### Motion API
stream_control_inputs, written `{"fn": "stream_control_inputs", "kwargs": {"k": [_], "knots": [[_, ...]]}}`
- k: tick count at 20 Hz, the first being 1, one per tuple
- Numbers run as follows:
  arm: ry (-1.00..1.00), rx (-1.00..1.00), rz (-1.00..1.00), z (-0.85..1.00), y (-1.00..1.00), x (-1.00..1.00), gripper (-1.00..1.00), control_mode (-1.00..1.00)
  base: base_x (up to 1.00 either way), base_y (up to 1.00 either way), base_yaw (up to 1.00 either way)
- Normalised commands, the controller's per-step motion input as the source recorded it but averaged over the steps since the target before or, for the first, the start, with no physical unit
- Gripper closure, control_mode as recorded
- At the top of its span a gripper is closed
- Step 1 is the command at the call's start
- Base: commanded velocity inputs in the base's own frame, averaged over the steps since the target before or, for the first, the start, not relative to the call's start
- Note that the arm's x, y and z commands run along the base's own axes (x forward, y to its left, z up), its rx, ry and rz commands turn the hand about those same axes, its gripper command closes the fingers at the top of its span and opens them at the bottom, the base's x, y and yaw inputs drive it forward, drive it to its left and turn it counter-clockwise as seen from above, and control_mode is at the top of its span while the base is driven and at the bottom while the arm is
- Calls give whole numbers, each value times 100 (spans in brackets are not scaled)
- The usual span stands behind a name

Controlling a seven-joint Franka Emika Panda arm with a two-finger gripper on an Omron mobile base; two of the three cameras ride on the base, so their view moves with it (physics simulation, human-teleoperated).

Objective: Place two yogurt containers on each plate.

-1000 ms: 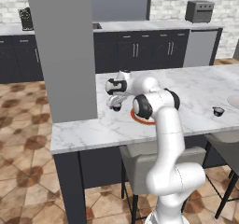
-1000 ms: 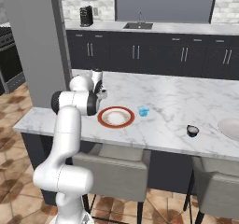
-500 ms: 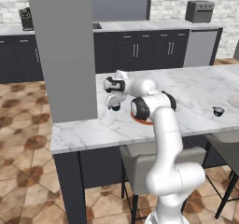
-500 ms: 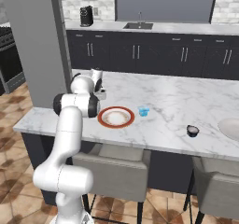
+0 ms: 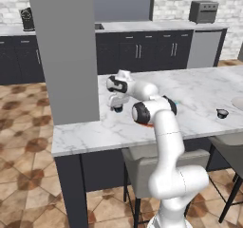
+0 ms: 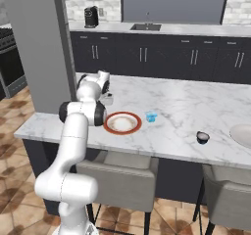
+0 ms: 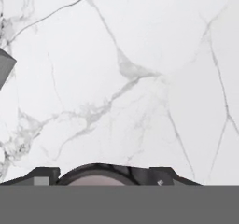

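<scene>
On counter [image 5: 199, 99] | end effector [image 5: 117, 107] around dark yogurt cup [image 7: 100, 174] | no legible writing

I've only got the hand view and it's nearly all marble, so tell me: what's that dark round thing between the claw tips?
Observer: A tiny dark navy yogurt cup, standing on the white marble counter directly under the claw.
Operator: Where's the nearest plate?
Observer: The white plate with the broad red-orange rim lies on the counter beside the arm, with no cups on it.
Operator: Any other cup close by?
Observer: A translucent light blue cup stands on the counter next to that plate, not on it.
</scene>
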Motion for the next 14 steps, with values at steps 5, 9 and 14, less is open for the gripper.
{"fn": "stream_control_inputs", "kwargs": {"k": [5,9,14], "knots": [[0,0,-1,0,-30,-9,100,-100,0,0,0],[0,0,-3,29,-13,-23,100,-100,0,0,0],[-10,0,-4,28,-16,-74,100,-100,0,0,0]]}}
